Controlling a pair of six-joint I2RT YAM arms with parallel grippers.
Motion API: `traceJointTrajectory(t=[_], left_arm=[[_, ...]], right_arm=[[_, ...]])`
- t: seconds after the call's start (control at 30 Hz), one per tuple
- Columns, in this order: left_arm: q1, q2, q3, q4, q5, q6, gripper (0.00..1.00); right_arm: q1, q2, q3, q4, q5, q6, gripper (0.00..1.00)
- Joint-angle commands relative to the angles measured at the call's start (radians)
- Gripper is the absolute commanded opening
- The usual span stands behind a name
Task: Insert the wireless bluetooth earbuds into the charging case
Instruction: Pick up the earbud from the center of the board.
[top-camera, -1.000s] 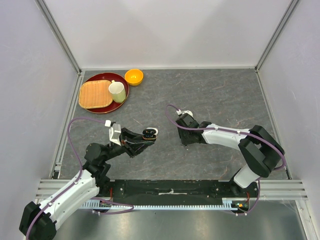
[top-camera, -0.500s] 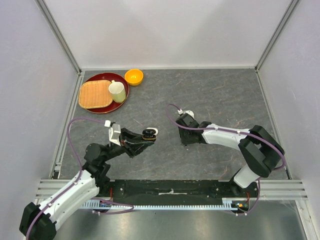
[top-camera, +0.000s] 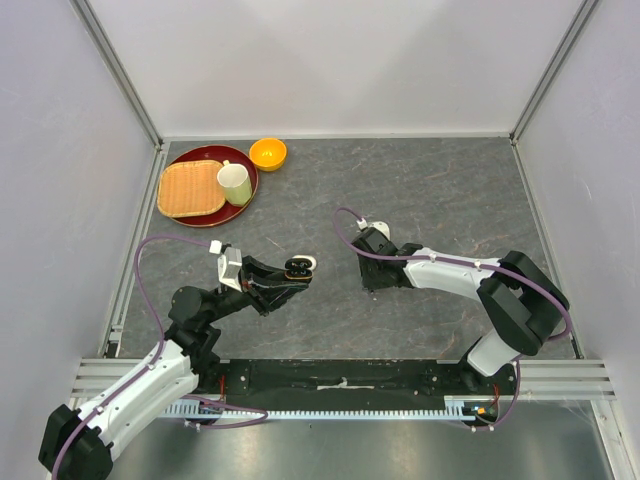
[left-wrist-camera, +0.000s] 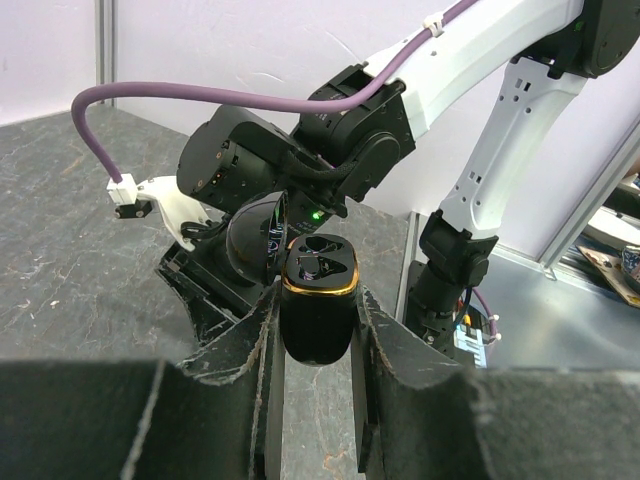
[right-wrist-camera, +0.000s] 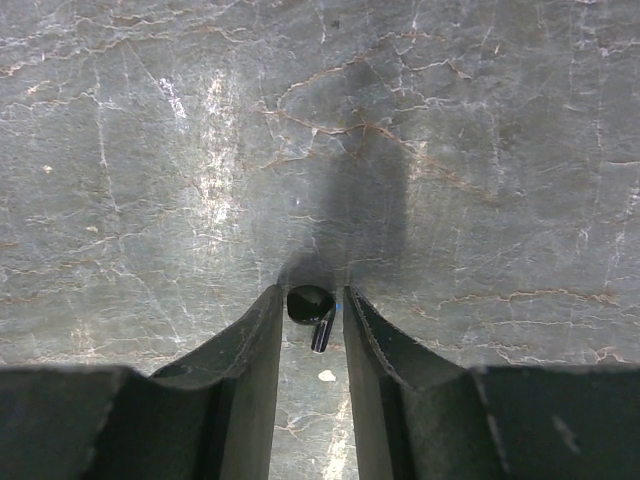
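**Left hand.** The left hand (left-wrist-camera: 317, 300) was closed narrowly on a glossy black pebble-shaped charging case with a gold rim (left-wrist-camera: 318, 335). It held the case clear of the grey stone-patterned bench (top-camera: 450, 190), with the hinged lid (left-wrist-camera: 255, 235) thrown back and the mouth facing upward. The two recesses inside were dark, and it could not be determined whether either was occupied.

**Right hand.** The right hand (right-wrist-camera: 312, 295) was partly closed around a small black earbud with a short stem (right-wrist-camera: 305, 302). The earbud sat between the fingertips, stem pointing back toward the wrist. It was resting on the bench, not lifted. In the overhead view this hand stood to the right of the case, at a moderate distance from it.

**Other items.** Well beyond the case and to its left lay a round dark-red tray (top-camera: 205, 218). It carried a woven mat (top-camera: 190, 188) and a cream cup (top-camera: 235, 184), and an orange bowl (top-camera: 267, 153) sat just past it. No other earbuds were visible.

**Step in hand.** In my judgement the earbud was being grasped for transfer to the case.

**Next move.** The right hand must lift the earbud and carry it leftward to a point above the case. It must then turn the stem to match a recess and lower the earbud in before releasing. The left hand needs to keep the case level and steady.
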Motion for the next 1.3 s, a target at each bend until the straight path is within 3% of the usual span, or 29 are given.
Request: traceJointTrajectory(t=[0.0, 0.63, 0.97, 1.27], left_arm=[[-0.004, -0.006, 0.004, 0.021, -0.013, 0.014, 0.02], [-0.004, 0.002, 0.004, 0.019, -0.021, 0.010, 0.02], [-0.004, 0.008, 0.005, 0.019, -0.046, 0.002, 0.02], [-0.004, 0.013, -0.001, 0.027, -0.112, -0.009, 0.02]], right_arm=[[0.009, -0.004, 0.001, -0.065, 0.014, 0.016, 0.38], [0.010, -0.025, 0.002, -0.046, 0.013, 0.008, 0.21], [0.036, -0.328, -0.057, 0.061, 0.050, -0.001, 0.12], [0.150, -0.589, -0.079, 0.144, 0.226, 0.021, 0.07]])
